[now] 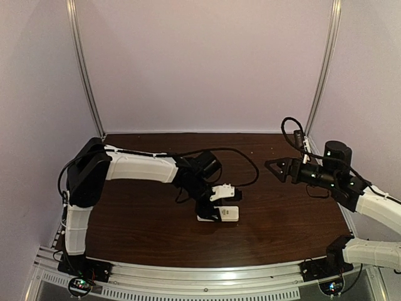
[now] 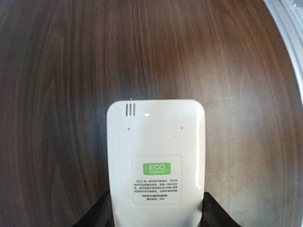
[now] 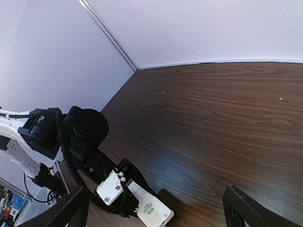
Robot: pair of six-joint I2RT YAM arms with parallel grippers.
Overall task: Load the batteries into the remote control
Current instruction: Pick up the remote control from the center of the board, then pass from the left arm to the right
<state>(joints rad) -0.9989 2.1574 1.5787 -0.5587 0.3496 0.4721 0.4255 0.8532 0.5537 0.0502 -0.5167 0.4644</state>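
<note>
The white remote control (image 1: 229, 213) lies back-up low over the dark table near its middle. Its plain back with a green ECO sticker shows in the lower middle of the left wrist view (image 2: 156, 142). My left gripper (image 1: 213, 212) is shut on its near end, with a black finger (image 2: 97, 215) on each side. My right gripper (image 1: 271, 165) is open and empty, raised over the right side of the table, well away from the remote. The right wrist view shows the remote (image 3: 150, 207) and the left gripper from afar, between my spread fingers (image 3: 66, 208). No batteries are in view.
A black cable (image 1: 241, 153) loops over the table behind the left arm. Pale walls with metal corner posts (image 1: 84, 69) close in the back and sides. A metal rail (image 1: 207, 279) runs along the near edge.
</note>
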